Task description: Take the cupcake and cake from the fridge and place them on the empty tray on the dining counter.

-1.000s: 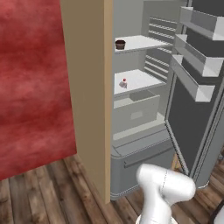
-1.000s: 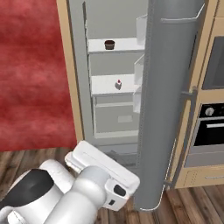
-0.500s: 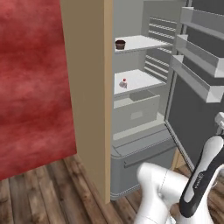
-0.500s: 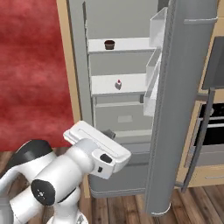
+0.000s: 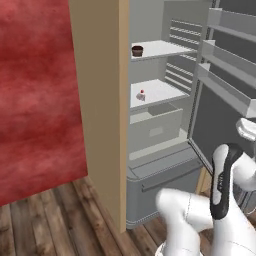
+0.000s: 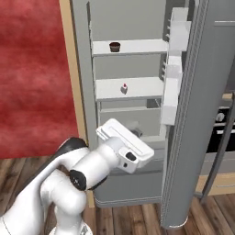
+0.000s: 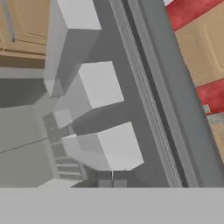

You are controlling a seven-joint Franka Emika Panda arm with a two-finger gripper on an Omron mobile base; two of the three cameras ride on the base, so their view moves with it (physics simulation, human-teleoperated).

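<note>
The fridge (image 5: pixel 165 165) stands open, its door (image 6: pixel 193 119) swung out to the right. The dark-brown cupcake (image 5: pixel 137 50) (image 6: pixel 114 46) sits on the upper white shelf. One shelf lower lies the cake (image 5: pixel 142 95) (image 6: pixel 124 88), a small pale slice with a red dot on top. My gripper (image 7: pixel 112 183) is shut with nothing in it, low in front of the fridge, and looks at the door's inner side. My white hand (image 6: pixel 125 146) hangs well below both shelves. The tray and the dining counter are out of view.
White door bins (image 5: pixel 225 85) (image 7: pixel 105 148) jut from the open door on the right. A beige cabinet panel (image 5: pixel 100 100) flanks the fridge on the left, beside a red wall (image 5: pixel 35 90). A dark oven (image 6: pixel 225 133) lies behind the door. The floor is wood.
My arm has lifted and swung toward the door, its forearm rising into the left base view. In the right base view the door has swung wider, and its bins now show.
</note>
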